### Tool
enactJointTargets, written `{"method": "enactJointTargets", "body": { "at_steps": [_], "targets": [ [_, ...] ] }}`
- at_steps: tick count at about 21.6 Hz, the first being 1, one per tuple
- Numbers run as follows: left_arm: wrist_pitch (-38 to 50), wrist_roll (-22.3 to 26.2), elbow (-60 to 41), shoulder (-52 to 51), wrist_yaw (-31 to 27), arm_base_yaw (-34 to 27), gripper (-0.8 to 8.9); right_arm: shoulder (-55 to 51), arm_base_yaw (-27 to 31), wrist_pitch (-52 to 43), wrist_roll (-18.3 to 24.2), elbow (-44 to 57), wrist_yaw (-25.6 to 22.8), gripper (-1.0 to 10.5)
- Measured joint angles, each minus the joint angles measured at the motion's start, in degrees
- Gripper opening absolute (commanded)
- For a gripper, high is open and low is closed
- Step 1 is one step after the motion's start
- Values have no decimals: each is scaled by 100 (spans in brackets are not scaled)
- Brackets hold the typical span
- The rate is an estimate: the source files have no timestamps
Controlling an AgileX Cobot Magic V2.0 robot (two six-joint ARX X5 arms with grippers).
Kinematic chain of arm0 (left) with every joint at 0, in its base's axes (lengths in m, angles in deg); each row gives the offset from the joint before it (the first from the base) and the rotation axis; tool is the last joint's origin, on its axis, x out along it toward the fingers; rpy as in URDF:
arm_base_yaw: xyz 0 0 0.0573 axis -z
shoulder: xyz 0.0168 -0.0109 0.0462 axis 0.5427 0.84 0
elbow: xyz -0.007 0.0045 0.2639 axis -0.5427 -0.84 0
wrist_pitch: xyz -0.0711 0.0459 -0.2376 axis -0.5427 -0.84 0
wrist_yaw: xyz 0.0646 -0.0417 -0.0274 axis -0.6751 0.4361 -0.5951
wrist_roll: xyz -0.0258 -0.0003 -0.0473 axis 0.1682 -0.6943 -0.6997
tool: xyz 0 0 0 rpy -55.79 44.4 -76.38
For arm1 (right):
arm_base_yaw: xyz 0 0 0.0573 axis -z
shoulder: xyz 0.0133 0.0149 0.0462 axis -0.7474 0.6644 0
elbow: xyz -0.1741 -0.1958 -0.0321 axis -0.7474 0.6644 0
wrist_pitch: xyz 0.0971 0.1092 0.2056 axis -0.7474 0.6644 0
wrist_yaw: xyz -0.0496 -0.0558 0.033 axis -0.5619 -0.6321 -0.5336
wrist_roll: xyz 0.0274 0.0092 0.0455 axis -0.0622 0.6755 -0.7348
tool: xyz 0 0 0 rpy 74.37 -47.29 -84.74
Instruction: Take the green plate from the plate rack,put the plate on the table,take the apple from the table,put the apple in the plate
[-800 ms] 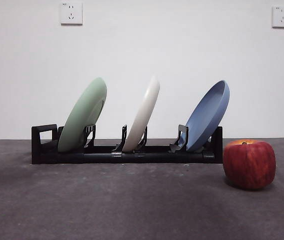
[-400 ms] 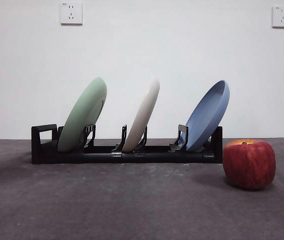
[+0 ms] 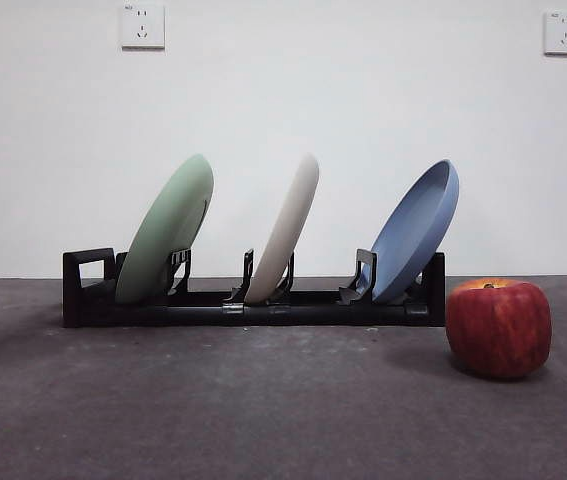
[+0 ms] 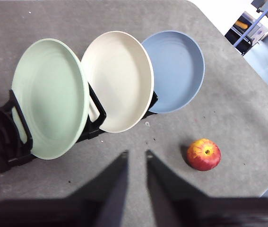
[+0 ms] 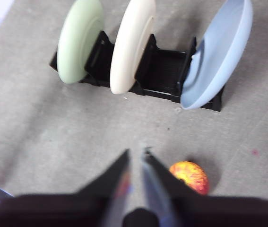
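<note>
The green plate (image 3: 168, 235) stands tilted in the end slot of the black plate rack (image 3: 253, 312), next to its loop handle. It also shows in the left wrist view (image 4: 48, 97) and the right wrist view (image 5: 79, 40). The red apple (image 3: 498, 328) sits on the grey table (image 3: 263, 420) past the rack's other end. My left gripper (image 4: 136, 153) hangs high above the table in front of the rack, jaws close together and empty. My right gripper (image 5: 136, 151) hangs high too, near the apple (image 5: 189, 176), jaws close together and empty. Neither shows in the front view.
A cream-white plate (image 3: 285, 230) stands in the rack's middle slot and a blue plate (image 3: 415, 235) in the slot nearest the apple. A white wall with two sockets lies behind. The table edge shows near the apple (image 4: 203, 154) in the left wrist view.
</note>
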Motion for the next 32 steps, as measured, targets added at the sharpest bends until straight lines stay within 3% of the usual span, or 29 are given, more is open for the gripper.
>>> {"method": "enactJointTargets", "body": {
  "at_steps": [2, 3, 9, 13, 19, 22, 32],
  "targets": [
    [7, -2, 0, 28, -7, 70, 323, 11, 0, 0, 2, -7, -4, 506],
    [42, -2, 0, 39, -4, 94, 323, 15, 0, 0, 7, -7, -31, 546],
    [754, -221, 94, 330, -44, 264, 321, 22, 0, 0, 15, -7, -109, 540],
    [649, -221, 916, 1198, -431, 354, 319, 22, 0, 2, 17, -7, -118, 540],
    [-737, 55, 2986, 3060, -1311, 562, 317, 24, 0, 20, 17, -7, -122, 539],
    [-1272, 195, 3729, 3858, -1460, 599, 315, 24, 0, 20, 20, -7, -131, 539],
    [-1040, 299, 3888, 4854, -2050, 686, 314, 26, 0, 20, 17, -7, -155, 536]
  ]
}}
